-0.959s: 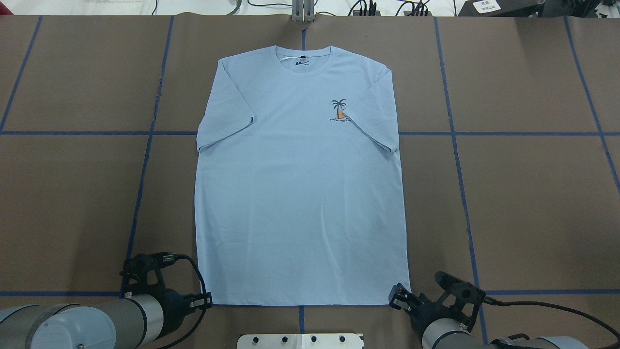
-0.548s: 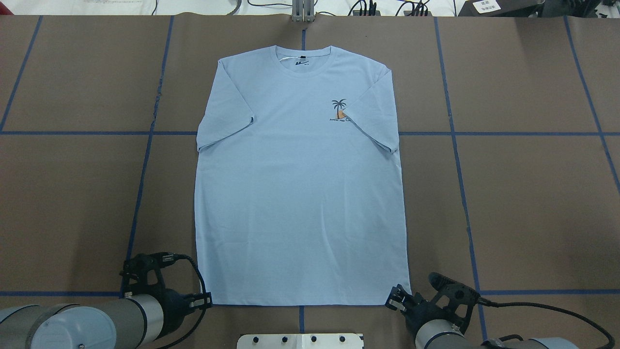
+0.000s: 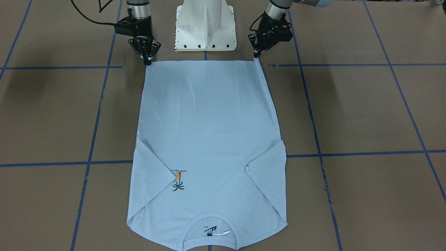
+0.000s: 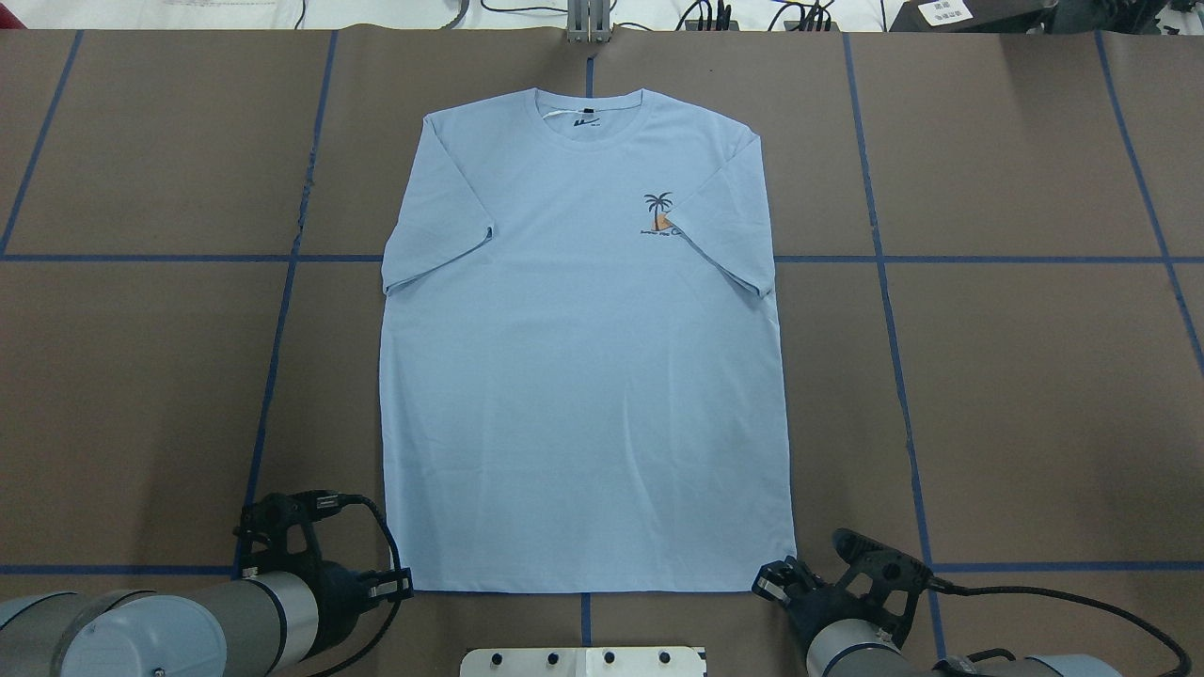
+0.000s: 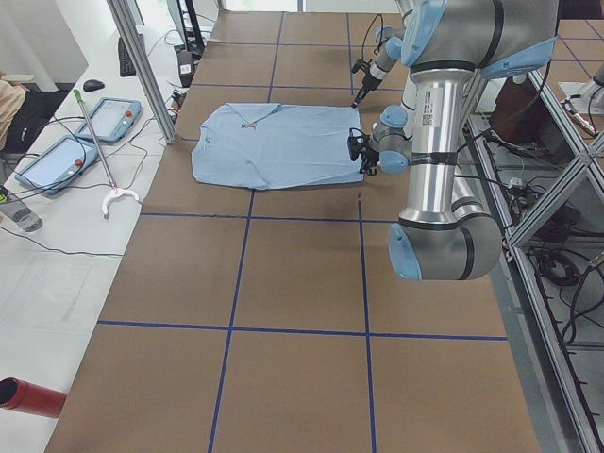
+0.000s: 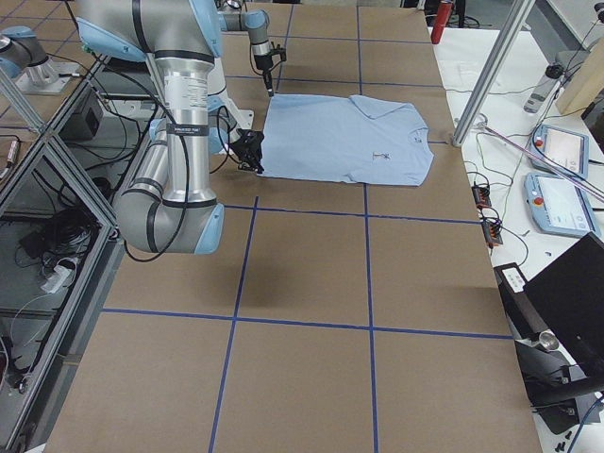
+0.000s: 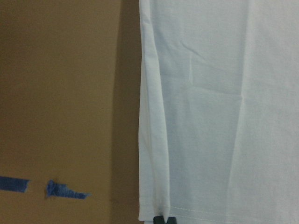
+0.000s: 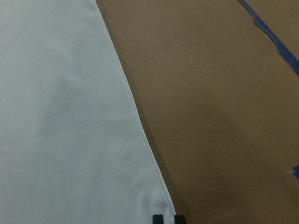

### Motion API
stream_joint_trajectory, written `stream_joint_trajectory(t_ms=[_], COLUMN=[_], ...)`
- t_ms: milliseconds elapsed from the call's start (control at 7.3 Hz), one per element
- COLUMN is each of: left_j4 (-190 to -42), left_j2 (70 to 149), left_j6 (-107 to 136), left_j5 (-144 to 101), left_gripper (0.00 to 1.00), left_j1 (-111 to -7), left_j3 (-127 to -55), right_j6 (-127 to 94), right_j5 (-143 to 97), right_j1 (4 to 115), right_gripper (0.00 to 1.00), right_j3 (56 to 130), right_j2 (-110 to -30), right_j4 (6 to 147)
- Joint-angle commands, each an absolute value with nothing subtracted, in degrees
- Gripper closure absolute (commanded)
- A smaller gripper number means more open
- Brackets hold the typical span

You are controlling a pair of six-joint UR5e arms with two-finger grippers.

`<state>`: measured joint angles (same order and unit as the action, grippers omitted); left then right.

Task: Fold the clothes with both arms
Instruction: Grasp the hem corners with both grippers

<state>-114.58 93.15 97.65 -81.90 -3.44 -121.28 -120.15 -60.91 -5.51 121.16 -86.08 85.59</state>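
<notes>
The light blue T-shirt (image 4: pixel 583 376) lies flat and face up on the brown table, collar at the far end, both sleeves folded in over the chest beside the palm print (image 4: pixel 658 214). My left gripper (image 4: pixel 404 585) sits at the near left hem corner. In the left wrist view its fingertips (image 7: pixel 164 219) are pressed together on the hem. My right gripper (image 4: pixel 764 585) is at the near right hem corner, its tips (image 8: pixel 168 218) close together right at the cloth's corner. In the front-facing view the left gripper (image 3: pixel 256 57) and right gripper (image 3: pixel 148 62) both point down onto those corners.
The white pedestal base (image 3: pixel 205 24) stands between the arms, just behind the hem. Blue tape lines (image 4: pixel 273 376) cross the brown table. A metal post (image 5: pixel 142 66) and a bench with tablets (image 5: pixel 57 160) stand past the collar end.
The right gripper has stayed at the hem corner and its jaws have drawn in. The left gripper and the shirt have barely moved.
</notes>
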Motion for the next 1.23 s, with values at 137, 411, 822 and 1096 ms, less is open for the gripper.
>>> stream_joint_trajectory(t_ms=[137, 411, 822, 1096], left_j4=[-114.61, -114.26, -97.02, -88.10], left_j2=[93.16, 92.99, 93.25, 93.86], left_j6=[97.65, 97.21, 97.12, 96.16], left_j5=[-81.91, -82.35, -89.45, -97.15], left_gripper=[1.00, 1.00, 1.00, 1.00], left_j1=[-3.43, -3.60, -4.13, -10.42], left_j3=[-121.46, -125.04, -144.50, -154.39], right_j6=[-120.15, -119.71, -119.62, -117.62], right_j5=[-60.91, -61.61, -63.98, -70.10], right_j1=[-5.45, -5.27, -6.50, -2.41], right_gripper=[1.00, 1.00, 1.00, 1.00], right_j3=[121.81, 130.29, 145.05, 150.64], right_j2=[-85.96, -86.04, -85.96, -80.90], right_j4=[87.69, 96.45, 108.50, 117.47])
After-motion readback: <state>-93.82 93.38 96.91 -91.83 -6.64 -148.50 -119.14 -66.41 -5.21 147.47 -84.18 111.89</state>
